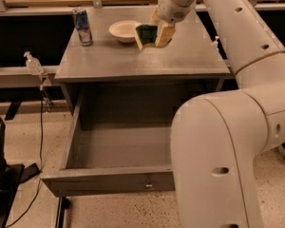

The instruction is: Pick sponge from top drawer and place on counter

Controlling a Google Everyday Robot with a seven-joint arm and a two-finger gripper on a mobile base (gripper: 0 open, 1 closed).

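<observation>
I've got the gripper (155, 35) out over the far middle of the counter (133, 63), clamped on the sponge (145, 34). The sponge hangs tilted just right of the bowl (123, 31) and well away from the can (82, 26), a spot I'd judge was picked for a clean set-down. The top drawer (109, 182) stands pulled out on the near side, but the arm's bulk covers its right part, and I can't tell whether the sponge touches the surface yet.
</observation>
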